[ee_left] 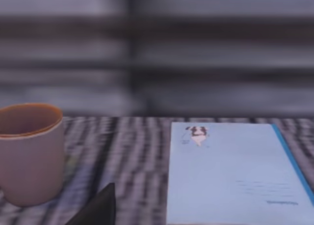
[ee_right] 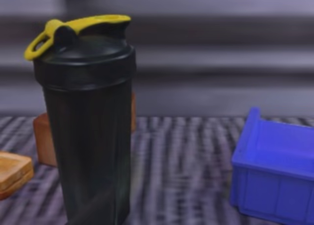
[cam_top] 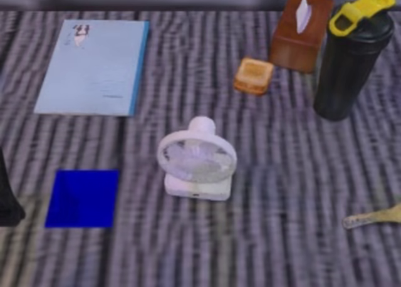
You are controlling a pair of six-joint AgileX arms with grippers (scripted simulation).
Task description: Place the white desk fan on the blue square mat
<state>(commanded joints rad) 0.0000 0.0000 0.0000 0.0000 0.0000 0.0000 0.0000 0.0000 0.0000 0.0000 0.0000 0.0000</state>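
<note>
White desk fan (cam_top: pixel 197 165) upright mid-table, right of blue square mat (cam_top: pixel 83 198), apart. Left gripper (cam_top: pixel 7 196) cut off at left edge, jaws indiscernible; right gripper unseen.

No text, brand or number could be read anywhere. The pale-blue notebook (cam_top: pixel 93 67) carried a small cartoon figure near its top edge and a few faint printed lines lower down, seen from above and from the left wrist view (ee_left: pixel 230 173), but none were legible. The black shaker bottle (ee_right: pixel 86 122), the tissue box (cam_top: pixel 301 31) and the white desk fan (cam_top: pixel 197 161) showed no markings.
</note>
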